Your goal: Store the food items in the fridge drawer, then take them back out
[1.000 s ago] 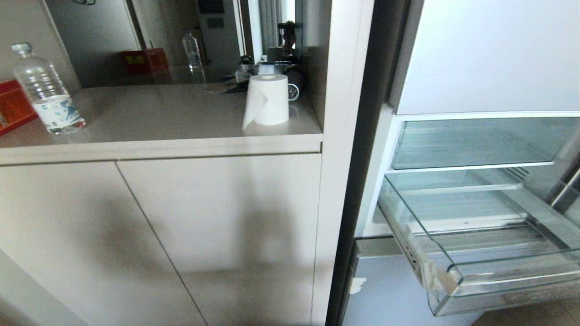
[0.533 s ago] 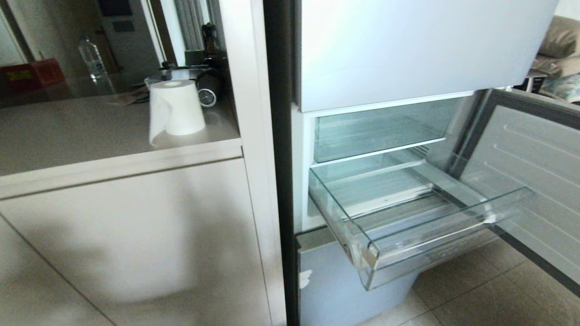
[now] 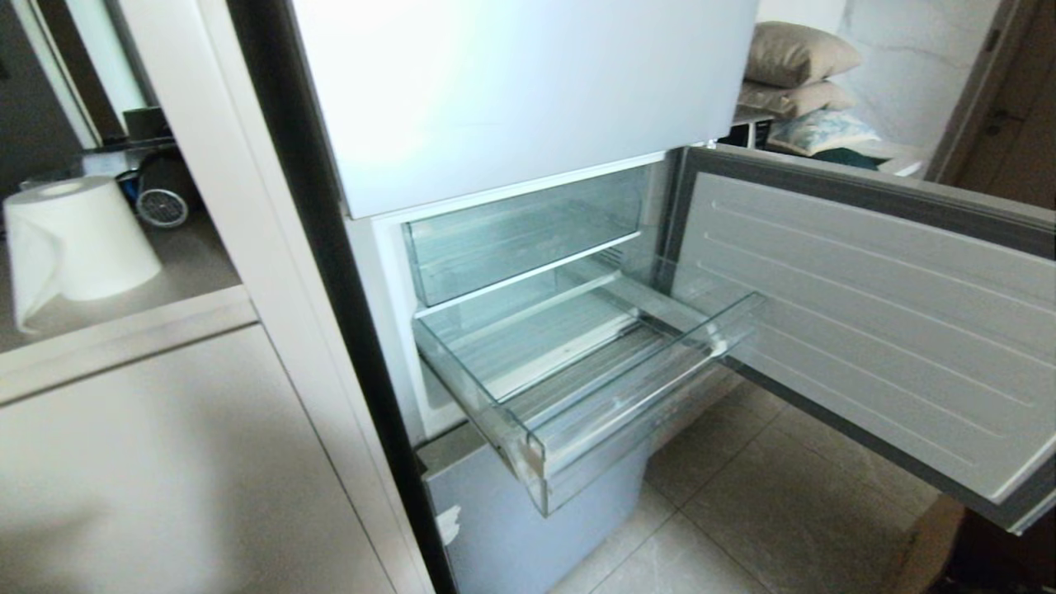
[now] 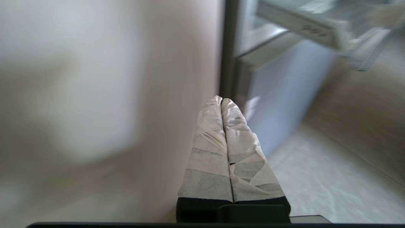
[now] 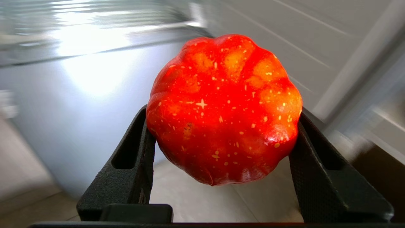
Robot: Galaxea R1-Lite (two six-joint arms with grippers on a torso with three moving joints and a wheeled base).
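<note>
The fridge drawer (image 3: pixel 627 396), a clear plastic bin, stands pulled out of the open fridge in the middle of the head view, with nothing in it. Neither arm shows in that view. In the right wrist view, my right gripper (image 5: pixel 221 126) is shut on the food item (image 5: pixel 224 107), a round, ribbed orange-red fruit wedged between its two black fingers. In the left wrist view, my left gripper (image 4: pixel 221 100) is shut on nothing, its taped fingers pressed together, low beside the cabinet front. A corner of the drawer (image 4: pixel 316 30) shows above it.
The fridge door (image 3: pixel 874 330) hangs open on the right, over a tiled floor (image 3: pixel 742 511). A beige cabinet (image 3: pixel 165 462) stands left of the fridge, its counter bearing a paper roll (image 3: pixel 74 243). Pillows (image 3: pixel 796 54) lie in the room behind.
The whole head view has swung right: the counter and roll have slid to the left edge, the bottle and red box are gone, and the drawer and open door now fill the middle.
</note>
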